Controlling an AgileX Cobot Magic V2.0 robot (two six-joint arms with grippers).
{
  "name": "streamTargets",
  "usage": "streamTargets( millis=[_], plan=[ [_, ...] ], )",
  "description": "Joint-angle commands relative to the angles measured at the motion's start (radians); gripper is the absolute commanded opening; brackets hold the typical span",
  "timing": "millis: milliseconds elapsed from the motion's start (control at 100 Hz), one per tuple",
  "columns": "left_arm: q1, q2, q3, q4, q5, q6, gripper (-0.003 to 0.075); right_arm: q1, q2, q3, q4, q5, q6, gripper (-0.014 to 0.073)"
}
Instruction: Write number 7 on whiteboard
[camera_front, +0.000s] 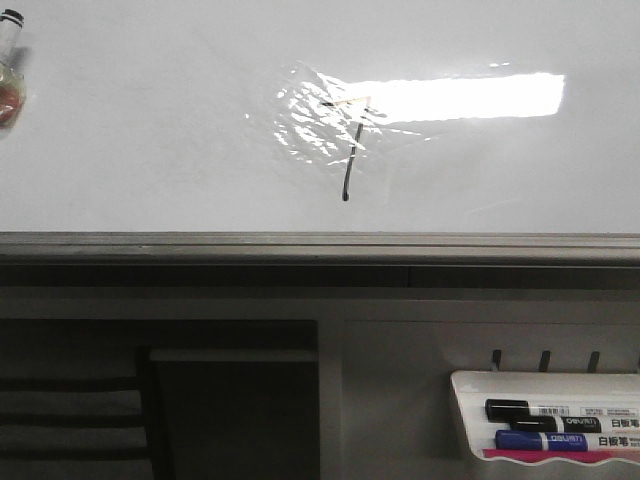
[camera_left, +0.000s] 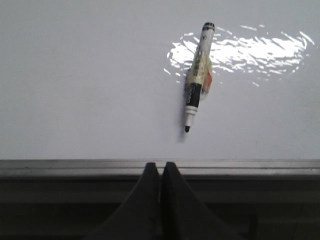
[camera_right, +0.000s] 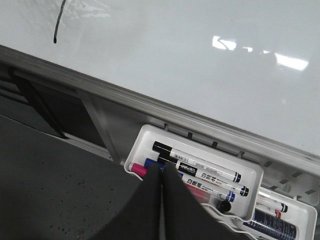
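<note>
The number 7 (camera_front: 352, 160) is drawn in thin dark line on the whiteboard (camera_front: 150, 130), its top stroke across the wrinkled shiny patch; its downstroke also shows in the right wrist view (camera_right: 58, 22). An uncapped marker (camera_left: 196, 80) lies on the board, tip toward the grey edge rail (camera_left: 75, 167); in the front view it shows at the far left edge (camera_front: 8, 75). My left gripper (camera_left: 161, 167) is shut and empty, in front of the rail, apart from the marker. My right gripper (camera_right: 161, 167) is shut and empty over the marker tray. Neither gripper shows in the front view.
A small white tray (camera_front: 470, 420) hangs below the rail at the right and holds black, blue and pink markers (camera_right: 200, 167). A second tray (camera_right: 300, 212) sits beside it. A dark recessed panel (camera_front: 230, 410) lies below the board at the left.
</note>
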Motion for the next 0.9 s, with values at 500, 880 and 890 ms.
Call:
streamTargets(
  millis=[500, 880, 890],
  plan=[
    [0.002, -0.029, 0.035, -0.012, -0.049, -0.001, -0.0020, -0.004, 0.001, -0.027, -0.012, -0.058, -0.002, -0.0071],
    [0.002, -0.029, 0.035, -0.012, -0.049, -0.001, -0.0020, -0.130, -0.177, 0.138, -0.002, -0.194, -0.002, -0.0071],
    [0.002, -0.029, 0.035, -0.012, -0.049, -0.001, -0.0020, -0.145, -0.190, 0.156, 0.003, -0.214, -0.002, -0.0071]
  ],
)
